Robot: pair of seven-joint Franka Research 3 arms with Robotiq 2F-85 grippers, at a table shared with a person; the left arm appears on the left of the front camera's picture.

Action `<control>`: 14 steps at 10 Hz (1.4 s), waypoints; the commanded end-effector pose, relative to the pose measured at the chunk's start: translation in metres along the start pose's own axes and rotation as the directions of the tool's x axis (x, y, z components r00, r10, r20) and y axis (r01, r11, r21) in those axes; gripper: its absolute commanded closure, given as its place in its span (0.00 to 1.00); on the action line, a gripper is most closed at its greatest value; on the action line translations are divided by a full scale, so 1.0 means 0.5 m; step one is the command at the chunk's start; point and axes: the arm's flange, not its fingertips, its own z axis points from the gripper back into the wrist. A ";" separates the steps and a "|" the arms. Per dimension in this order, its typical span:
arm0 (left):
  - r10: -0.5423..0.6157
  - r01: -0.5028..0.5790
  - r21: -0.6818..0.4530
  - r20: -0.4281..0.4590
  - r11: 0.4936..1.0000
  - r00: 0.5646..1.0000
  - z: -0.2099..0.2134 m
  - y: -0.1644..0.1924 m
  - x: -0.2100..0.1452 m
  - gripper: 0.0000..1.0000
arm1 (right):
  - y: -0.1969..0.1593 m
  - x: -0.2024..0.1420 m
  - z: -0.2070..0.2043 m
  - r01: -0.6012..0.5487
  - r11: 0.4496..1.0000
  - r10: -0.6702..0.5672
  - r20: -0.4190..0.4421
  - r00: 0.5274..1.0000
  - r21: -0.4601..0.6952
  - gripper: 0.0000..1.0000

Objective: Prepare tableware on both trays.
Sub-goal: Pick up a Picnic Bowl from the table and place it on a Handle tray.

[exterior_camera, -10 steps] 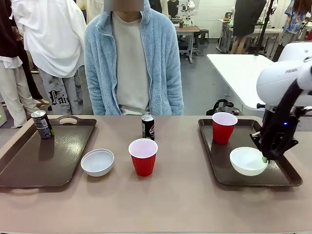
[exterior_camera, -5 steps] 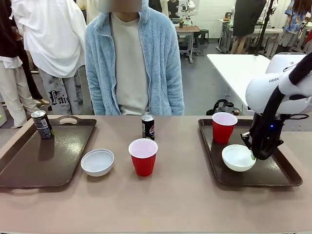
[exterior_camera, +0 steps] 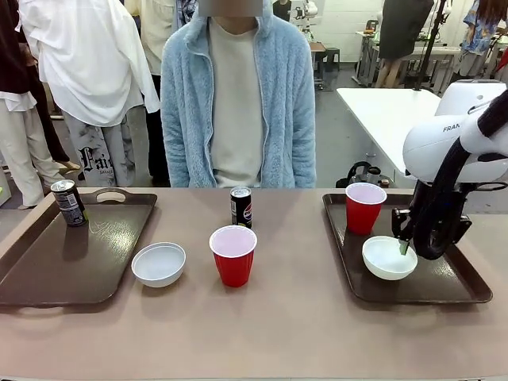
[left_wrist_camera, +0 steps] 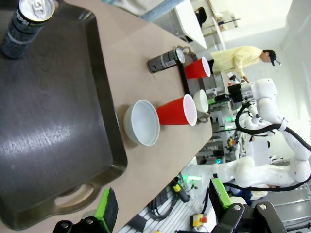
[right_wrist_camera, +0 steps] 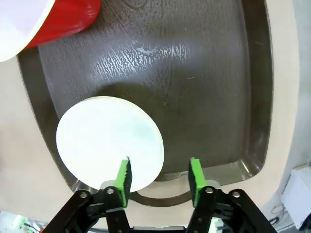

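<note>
Right wrist view: looking down the right gripper (right_wrist_camera: pixel 159 177), pads spread apart and clamped on nothing; one green pad (right_wrist_camera: pixel 124 175) over the rim of a white bowl (right_wrist_camera: pixel 109 143), the other just outside that rim, above bare tray; bowl upright on the right tray (right_wrist_camera: pixel 214 73), at the end by the cut-out handle; red cup (right_wrist_camera: pixel 73 19) upright on the same tray, apart from the bowl.

Front view: same gripper pointing down at the bowl's right edge; touching or not, cannot tell.

Left wrist view: left gripper (left_wrist_camera: pixel 163 202) spread wide, nothing between the pads, hanging off the handle end of the left tray (left_wrist_camera: pixel 53 126); one dark can (left_wrist_camera: pixel 26 24) upright in that tray's far corner; second bowl (left_wrist_camera: pixel 142 122) on the table (left_wrist_camera: pixel 141 48), just beside the tray's rim; second red cup (left_wrist_camera: pixel 177 110) near that bowl; second can (left_wrist_camera: pixel 165 60) beyond the cup, between the two trays; person in a light blue fleece (exterior_camera: pixel 236 103) standing at the table's far side.
</note>
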 end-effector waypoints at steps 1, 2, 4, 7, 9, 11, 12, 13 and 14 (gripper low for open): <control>-0.003 0.003 -0.012 0.012 1.000 1.000 0.002 -0.002 0.001 0.00 | -0.063 -0.126 0.094 0.023 0.996 -0.021 0.017 1.000 -0.091 0.14; -0.003 0.003 -0.012 0.012 1.000 1.000 0.002 -0.002 0.001 0.00 | -0.065 -0.130 0.097 0.024 0.996 -0.022 0.020 1.000 -0.090 0.00; -0.003 0.003 -0.012 0.012 1.000 1.000 0.002 -0.002 0.001 0.00 | -0.090 -0.185 0.133 0.042 0.996 -0.037 0.057 0.998 -0.077 0.00; -0.003 0.003 -0.012 0.012 1.000 1.000 0.002 -0.002 0.001 0.00 | -0.084 -0.180 0.156 0.043 0.998 -0.040 0.050 0.998 -0.054 0.00; -0.003 0.003 -0.012 0.012 1.000 1.000 0.002 -0.002 0.001 0.00 | -0.084 -0.180 0.156 0.043 0.998 -0.040 0.050 0.998 -0.054 0.00; -0.003 0.003 -0.012 0.012 1.000 1.000 0.002 -0.002 0.001 0.00 | -0.084 -0.180 0.156 0.043 0.998 -0.040 0.050 0.998 -0.054 0.00; -0.003 0.003 -0.012 0.012 1.000 1.000 0.002 -0.002 0.001 0.00 | -0.084 -0.180 0.156 0.043 0.998 -0.040 0.050 0.998 -0.054 0.00; -0.003 0.003 -0.012 0.012 1.000 1.000 0.002 -0.002 0.001 0.00 | -0.084 -0.180 0.156 0.043 0.998 -0.040 0.050 0.998 -0.054 0.00; -0.003 0.003 -0.012 0.012 1.000 1.000 0.002 -0.002 0.001 0.00 | -0.084 -0.180 0.156 0.043 0.998 -0.040 0.050 0.998 -0.054 0.00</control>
